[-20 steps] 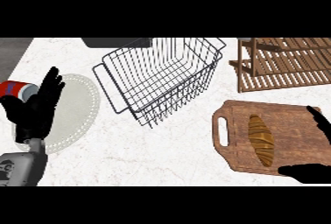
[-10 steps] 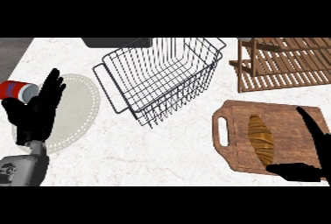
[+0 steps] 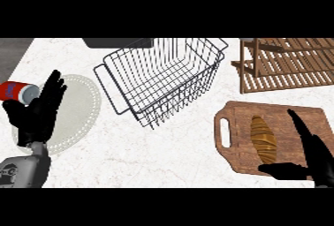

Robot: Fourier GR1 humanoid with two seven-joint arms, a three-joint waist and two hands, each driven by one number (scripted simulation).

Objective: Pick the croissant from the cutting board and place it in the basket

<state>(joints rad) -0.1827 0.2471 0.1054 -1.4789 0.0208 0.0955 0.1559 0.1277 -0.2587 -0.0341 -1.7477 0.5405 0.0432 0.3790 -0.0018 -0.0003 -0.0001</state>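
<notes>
Take the basket (image 3: 166,79) as your landmark on the desk (image 3: 163,154). To its right and nearer you lies the cutting board (image 3: 243,145), with the croissant (image 3: 263,137) on it. Behind the board, right of the basket, you find the slatted rack (image 3: 287,64). Left of the basket lies the plate (image 3: 77,110), and a can (image 3: 18,92) sits just beyond the plate's far-left edge.

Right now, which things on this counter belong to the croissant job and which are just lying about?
For the job:
croissant
cutting board
basket
right hand, open beside the croissant

Lying about:
plate
red can
wooden rack
left hand, resting open at left
</notes>
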